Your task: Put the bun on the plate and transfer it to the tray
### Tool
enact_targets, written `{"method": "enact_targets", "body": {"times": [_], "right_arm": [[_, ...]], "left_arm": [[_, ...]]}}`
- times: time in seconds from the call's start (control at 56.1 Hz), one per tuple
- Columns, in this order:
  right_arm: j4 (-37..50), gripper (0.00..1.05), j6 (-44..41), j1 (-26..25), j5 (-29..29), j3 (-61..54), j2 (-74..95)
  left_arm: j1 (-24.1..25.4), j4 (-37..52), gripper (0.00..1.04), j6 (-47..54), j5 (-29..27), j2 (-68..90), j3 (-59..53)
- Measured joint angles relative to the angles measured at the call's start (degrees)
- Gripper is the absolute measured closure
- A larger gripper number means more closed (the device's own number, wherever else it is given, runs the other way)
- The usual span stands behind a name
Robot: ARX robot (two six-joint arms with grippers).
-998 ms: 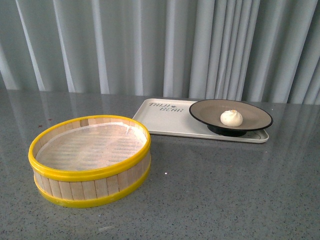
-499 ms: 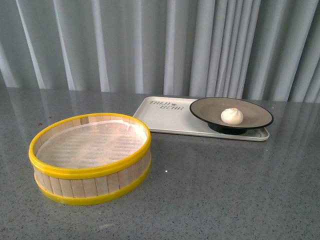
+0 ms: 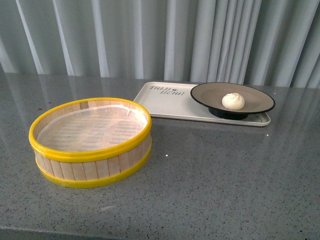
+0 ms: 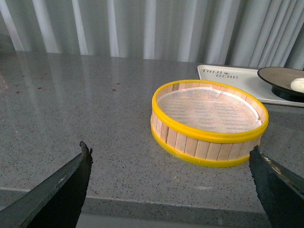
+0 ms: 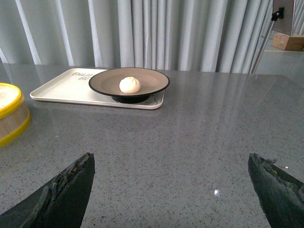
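Observation:
A cream-white bun [image 3: 233,101] lies in the middle of the brown, black-rimmed plate [image 3: 255,103]. That plate stands on the right end of the cream tray [image 3: 165,102] at the back right of the table. In the right wrist view the bun [image 5: 129,85], plate [image 5: 152,81] and tray [image 5: 61,90] lie well beyond my right gripper [image 5: 171,164], which is open over bare table. My left gripper [image 4: 171,154] is open near the table's front edge, with nothing between its fingers. Neither arm shows in the front view.
A yellow-rimmed wooden steamer basket [image 3: 90,142] stands at the front left, lined with white cloth and holding nothing. It also shows beyond the left gripper, the basket [image 4: 209,123]. Grey curtains hang behind the speckled grey table [image 3: 225,170].
The front view has shifted: the basket, tray and plate sit higher in the picture now, and the table's front edge has come into view. Bun and plate keep their places on the tray.

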Motion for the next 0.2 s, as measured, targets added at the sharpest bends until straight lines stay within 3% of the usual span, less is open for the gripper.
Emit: {"method": "enact_targets", "body": {"times": [0.196], "right_arm": [[0.0, 0.08, 0.0, 0.0, 0.0, 0.0, 0.0]], "left_arm": [[0.0, 0.0, 0.07, 0.0, 0.0, 0.0, 0.0]]}}
